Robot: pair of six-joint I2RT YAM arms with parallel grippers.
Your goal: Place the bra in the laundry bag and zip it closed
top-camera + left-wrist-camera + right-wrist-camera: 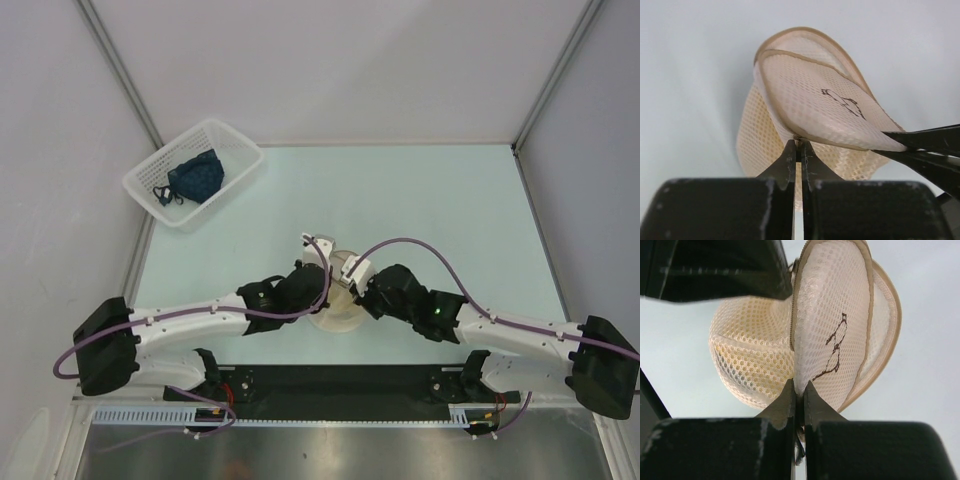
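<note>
left gripper (pixel 796 142): fingers all but closed, only a sliver between the tips, pinching the zip's pull tab at the trimmed rim of the laundry bag (pixel 765 140) where the lid meets the mesh wall.
right gripper (pixel 799 388): fingers pressed nearly together, nipping the laundry bag by the edge of its lid (pixel 832 295); in the left wrist view its dark fingers come in from the right and grip the lid's rim.
laundry bag: near the front middle of the table (pixel 420 200), between the two grippers, which meet over it from either side.
lid: tilted up from the mesh body like a flap, with the small dark drawing (pixel 832 347) on its face; zip teeth (pixel 791 315) run along its tan edge.
bra: not plainly seen; a warm yellow tint shows through the mesh body in the right wrist view, and i cannot tell whether that is it.
open room: bare table behind and to both sides of the bag; the front edge with the arm bases is close by.
basket (pixel 245 148): white and slatted, at the far left corner, well apart from the bag.
in the basket: a dark blue garment (pixel 195 178) with straps.
</note>
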